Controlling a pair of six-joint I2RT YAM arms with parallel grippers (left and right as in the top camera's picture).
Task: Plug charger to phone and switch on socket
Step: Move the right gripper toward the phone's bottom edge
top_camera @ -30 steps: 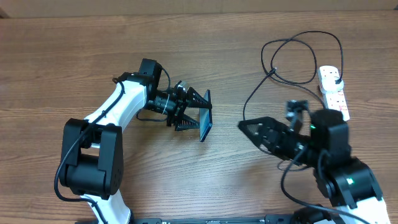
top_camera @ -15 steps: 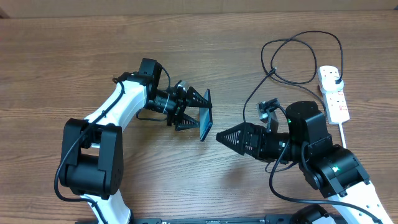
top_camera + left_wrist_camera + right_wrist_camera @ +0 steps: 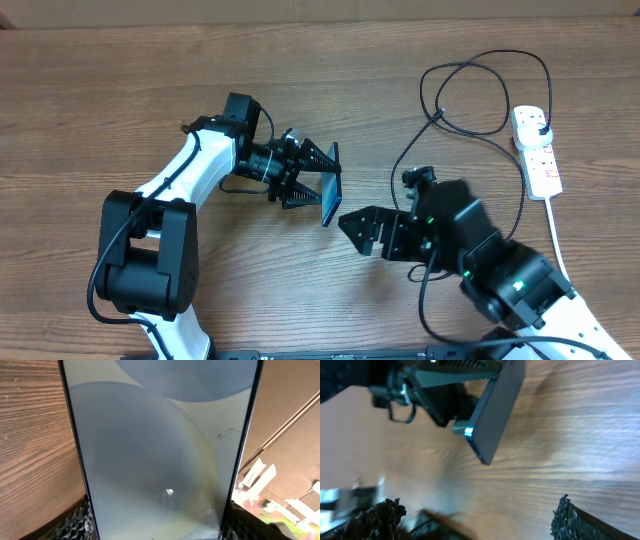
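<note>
Wood-grain tabletop [image 3: 120,90], two arms facing each other. The left end effector [image 3: 325,180] is clamped on the phone [image 3: 331,197], which stands on its long edge between the fingers and sticks out a little past the tips. In the left wrist view the phone [image 3: 160,450] fills nearly the whole frame, with a finger pad on each side at the bottom.

The right end effector [image 3: 355,228] is spread wide with nothing between its fingers. The phone sits just ahead of its tips, near but not touching. From the right wrist view, the phone's edge [image 3: 495,410] is up ahead, and both fingers [image 3: 375,517] are far apart at the bottom corners.

The charger [image 3: 487,58] loops on the tabletop behind the right end effector, and one run comes down toward that arm's wrist. Can't tell where the plug head is. The socket [image 3: 536,150] lies well behind the right end effector, off to its outer side, beyond the cable loops.
</note>
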